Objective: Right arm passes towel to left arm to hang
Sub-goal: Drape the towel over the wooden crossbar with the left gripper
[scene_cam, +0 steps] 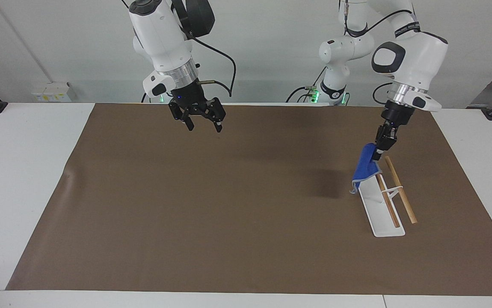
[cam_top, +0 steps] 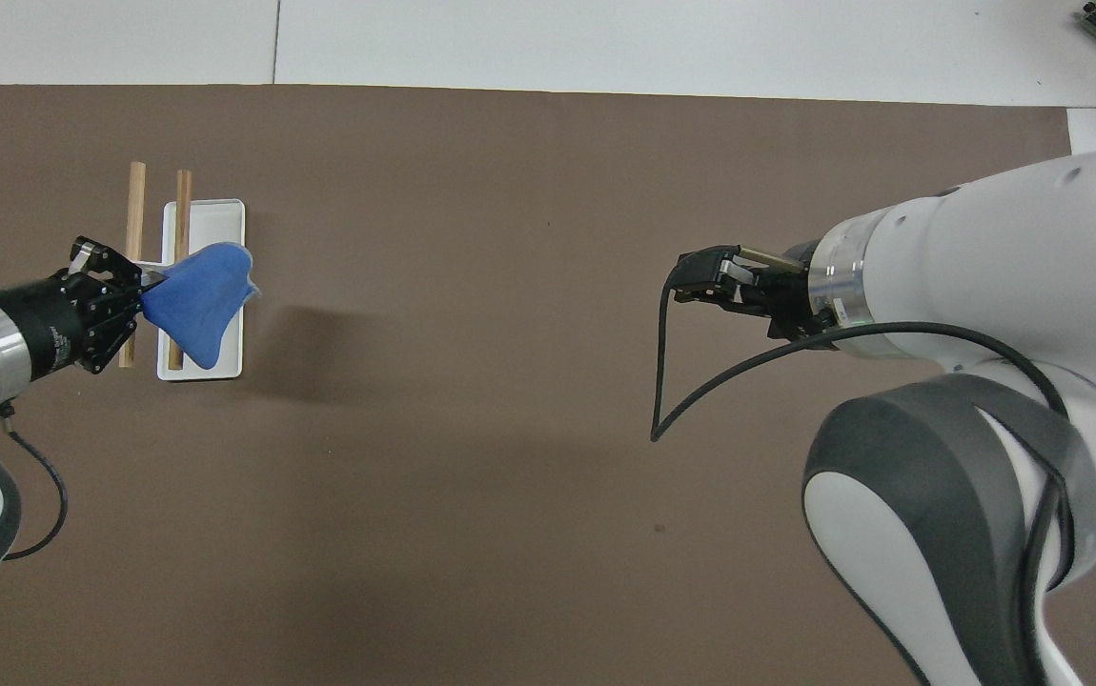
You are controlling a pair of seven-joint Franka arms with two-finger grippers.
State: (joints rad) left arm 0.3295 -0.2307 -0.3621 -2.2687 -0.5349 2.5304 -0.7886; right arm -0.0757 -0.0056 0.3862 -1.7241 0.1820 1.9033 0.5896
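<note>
Your left hand (scene_cam: 380,149) pinches the blue towel (scene_cam: 366,167) by a corner over the white rack's (scene_cam: 383,218) 2 wooden rods (scene_cam: 400,190); your right hand (scene_cam: 203,124) hangs wide, holding nothing, over the brown mat (scene_cam: 211,205).

You're looking at a robotics lab: two white arms (scene_cam: 164,38) stand at a white table (scene_cam: 23,171) near a bare wall, a brown mat (scene_cam: 211,205) on that table, cables trailing.

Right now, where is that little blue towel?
The towel hangs from the left tool, up in the air over the white rack with two wooden rods at the left arm's end of the table.
</note>
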